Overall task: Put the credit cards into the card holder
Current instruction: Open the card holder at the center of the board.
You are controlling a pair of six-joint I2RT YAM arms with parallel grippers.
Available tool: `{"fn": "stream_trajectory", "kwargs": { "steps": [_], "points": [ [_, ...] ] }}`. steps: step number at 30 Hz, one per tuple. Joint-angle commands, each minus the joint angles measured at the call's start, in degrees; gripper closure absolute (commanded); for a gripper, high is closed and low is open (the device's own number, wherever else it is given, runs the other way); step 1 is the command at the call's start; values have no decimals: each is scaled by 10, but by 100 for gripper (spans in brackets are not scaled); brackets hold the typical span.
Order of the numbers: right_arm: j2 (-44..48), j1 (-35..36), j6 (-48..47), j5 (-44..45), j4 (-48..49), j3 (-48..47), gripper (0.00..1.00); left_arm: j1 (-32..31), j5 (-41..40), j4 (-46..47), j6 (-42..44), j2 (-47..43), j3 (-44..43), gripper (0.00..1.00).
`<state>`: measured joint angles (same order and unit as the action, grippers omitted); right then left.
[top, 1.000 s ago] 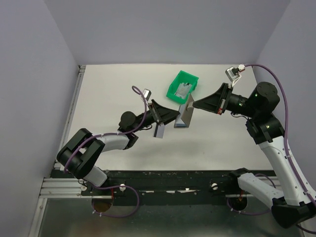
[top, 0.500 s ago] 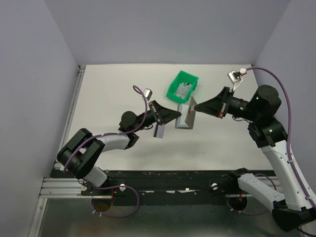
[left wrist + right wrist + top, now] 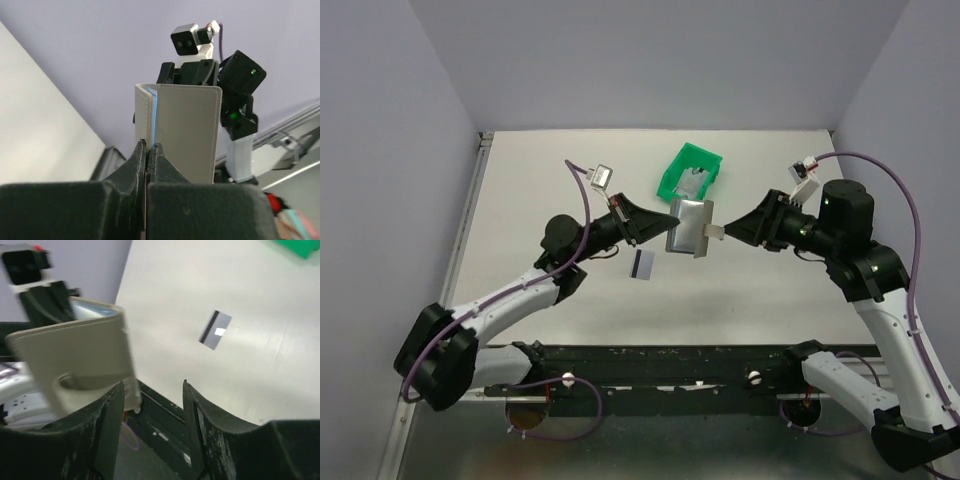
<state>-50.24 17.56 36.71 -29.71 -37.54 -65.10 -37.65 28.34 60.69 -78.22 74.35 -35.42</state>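
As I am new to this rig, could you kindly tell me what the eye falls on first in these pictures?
The card holder is held up over the middle of the table, its edge pinched in the left gripper, with the open right gripper close at its other side. One credit card lies flat on the table just in front of it, and a bright green bin stands behind.

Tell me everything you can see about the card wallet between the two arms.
The wallet is small, grey-brown and folding. It looks like leather, with pale stitching along its edges. It is partly open, and a sliver of light blue lining shows in the gap between the flaps. A snap tab sticks out toward the right gripper, whose jaws stand open. The left gripper pinches one edge with its jaws shut and holds the wallet, seemingly off the table.
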Motion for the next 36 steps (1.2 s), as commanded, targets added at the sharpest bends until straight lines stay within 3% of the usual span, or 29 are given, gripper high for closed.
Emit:
{"fn": "stream_trajectory", "kwargs": {
  "steps": [1, 2, 6, 12, 19, 23, 31, 36],
  "points": [
    [4, 0, -66, 103, -90, -38, 41, -19, -64, -387, 254, -112, -104, 100],
    [5, 0, -70, 108, -93, -42, 41, -23, -88, -471, 288, -119, -133, 100],
    [9, -1, -75, 101, -81, -51, 41, -29, -151, -657, 384, -112, -203, 100],
    [18, 0, -71, 75, -54, -55, 40, -88, -322, -850, 473, -59, -293, 100],
    [-4, 0, -37, -30, 17, -26, 41, -118, -362, -874, 480, -29, -306, 100],
    [-21, 0, 6, -66, 105, 58, 43, -131, -371, -849, 477, -4, -288, 100],
    [-67, 5, 42, -68, 229, 207, 58, -163, -388, -774, 457, 64, -250, 100],
    [-95, 5, 54, -79, 277, 248, 66, -176, -394, -749, 445, 111, -251, 100]
  ]
}}
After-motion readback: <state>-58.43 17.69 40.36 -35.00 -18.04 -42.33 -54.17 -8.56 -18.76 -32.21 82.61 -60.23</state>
